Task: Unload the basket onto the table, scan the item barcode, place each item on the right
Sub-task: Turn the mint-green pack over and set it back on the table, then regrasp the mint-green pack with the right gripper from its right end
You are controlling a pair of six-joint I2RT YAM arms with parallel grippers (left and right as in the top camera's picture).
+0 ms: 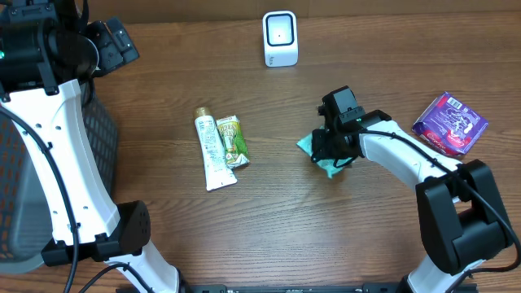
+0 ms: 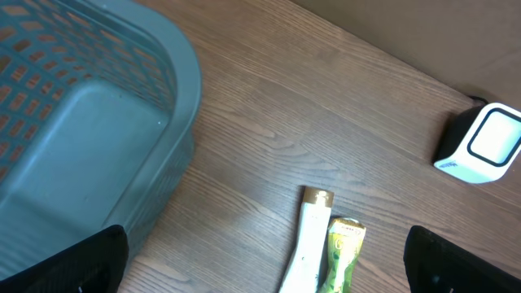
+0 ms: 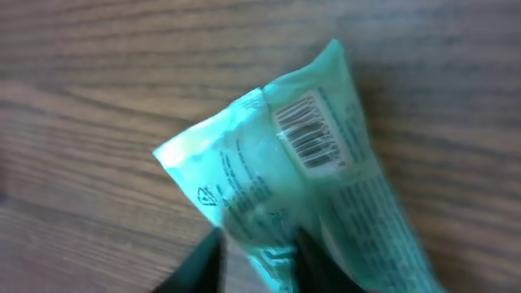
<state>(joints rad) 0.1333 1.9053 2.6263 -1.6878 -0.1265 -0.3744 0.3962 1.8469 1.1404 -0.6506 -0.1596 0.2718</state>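
The teal packet (image 3: 309,163) lies on the tabletop right of centre in the overhead view, under the right end effector (image 1: 330,155). In the right wrist view its barcode (image 3: 309,134) faces up, in the upper middle of the frame. The two dark fingers (image 3: 195,262) straddle the packet's lower end, but whether they pinch it or have let go cannot be told.

The white scanner (image 1: 281,38) stands at the top centre, well apart from the packet. To scan well, the arm would likely need a firm hold on the plain end. That hold keeps the fingers off the printed bars, and the film should stay flat rather than crumpled. The arm should then turn the barcode squarely toward the scanner's window.

The left end effector (image 2: 264,267) is spread wide and empty, near the basket (image 2: 81,122) at upper left.
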